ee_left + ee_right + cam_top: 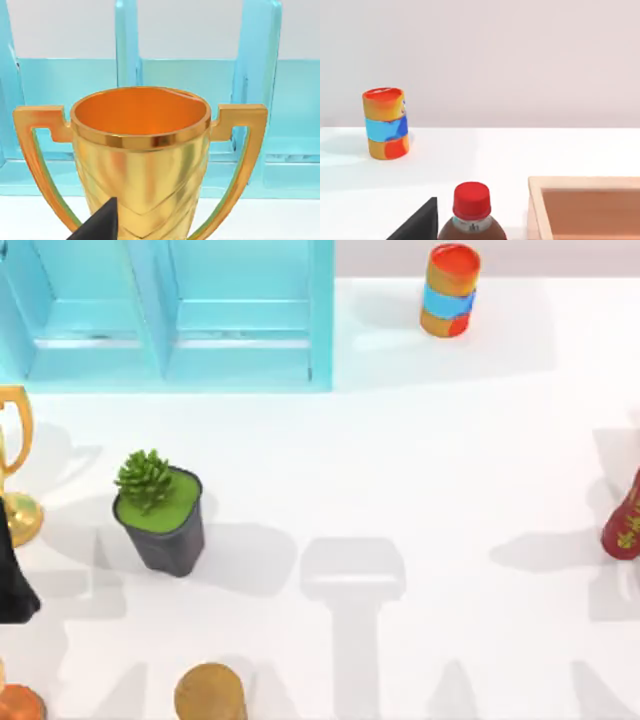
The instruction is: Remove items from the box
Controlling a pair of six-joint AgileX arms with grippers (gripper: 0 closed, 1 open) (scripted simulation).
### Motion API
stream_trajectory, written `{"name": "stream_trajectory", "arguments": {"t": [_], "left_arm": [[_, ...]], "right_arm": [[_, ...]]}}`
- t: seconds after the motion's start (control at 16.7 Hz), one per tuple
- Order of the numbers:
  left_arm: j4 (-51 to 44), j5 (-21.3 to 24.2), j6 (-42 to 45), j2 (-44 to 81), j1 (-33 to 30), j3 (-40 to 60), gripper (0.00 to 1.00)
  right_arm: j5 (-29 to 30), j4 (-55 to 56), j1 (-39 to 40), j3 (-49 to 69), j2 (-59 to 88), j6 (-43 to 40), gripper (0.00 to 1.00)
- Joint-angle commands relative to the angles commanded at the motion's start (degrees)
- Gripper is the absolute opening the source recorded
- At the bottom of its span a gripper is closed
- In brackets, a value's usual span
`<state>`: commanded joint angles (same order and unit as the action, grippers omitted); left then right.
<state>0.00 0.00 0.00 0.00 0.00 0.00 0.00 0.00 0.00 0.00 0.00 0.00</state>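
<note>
Left arm (12, 575) is sitting at the table's left edge, just beside the gold trophy (14, 465). Left gripper (97, 226) is facing the trophy's bowl close up, with the turquoise rack (255, 90) standing behind it; whether it is open or gripping anything: cannot tell.

Right gripper (420, 222) is hanging low over the table, next to a red-capped brown bottle (471, 210); its opening: cannot tell. The light wooden box (585, 182) is lying just beside that bottle, its tan inner floor showing. The striped can (385, 123) is standing upright farther off, near the back wall.

Potted succulent (160, 515) and golden-brown cylinder (210, 695) are standing left of centre
</note>
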Motion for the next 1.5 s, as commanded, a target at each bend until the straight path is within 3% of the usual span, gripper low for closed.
{"name": "stream_trajectory", "arguments": {"t": [0.42, 1.14, 1.5], "left_arm": [[0.00, 0.00, 0.00, 0.00, 0.00, 0.00, 1.00], [0.00, 0.00, 0.00, 0.00, 0.00, 0.00, 1.00], [0.00, 0.00, 0.00, 0.00, 0.00, 0.00, 1.00]], "right_arm": [[-0.12, -8.46, -3.27, 8.69, 9.21, -3.20, 1.00], [-0.57, -53.58, -20.54, 54.17, 69.79, -20.24, 1.00], [-0.57, -68.91, -26.80, 70.64, 89.38, -26.12, 1.00]]}}
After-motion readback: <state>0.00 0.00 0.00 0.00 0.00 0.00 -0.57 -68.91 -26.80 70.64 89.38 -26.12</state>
